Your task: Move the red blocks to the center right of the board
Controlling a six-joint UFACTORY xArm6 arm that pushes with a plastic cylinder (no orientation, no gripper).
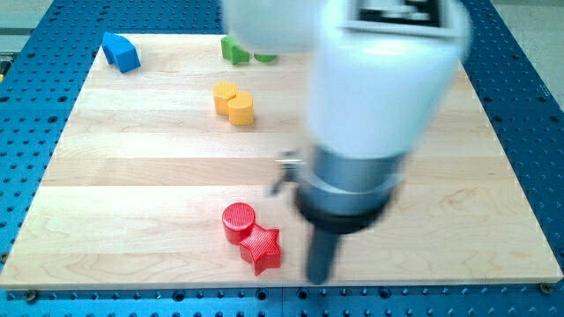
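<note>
Tip: my tip [321,278], the lower end of the dark rod, sits near the view's bottom edge of the counter, just to the view's right of the red star block; a narrow gap shows between them, contact not evident.
Jaws: none on this arm; it ends in the plain rod, which holds nothing.
Red star block: red star-shaped block [261,248], low on the board, a little to the view's left of centre, touching the red cylinder at its upper left.
Red cylinder: red round cylinder block [238,221], just above and to the view's left of the star.
Arm body: blurred white and grey housing [379,97] covers the centre and upper right of the view.
Counter: pale wooden board [132,176] on a blue perforated base [529,132].
Yellow blocks: two yellow cylinder-like blocks [233,102], touching, in the upper left-centre area.
Green blocks: green blocks [236,50] at the view's top edge, partly hidden by the arm; shape unclear.
Blue blocks: two blue angular blocks, touching, at the board's top left corner.
</note>
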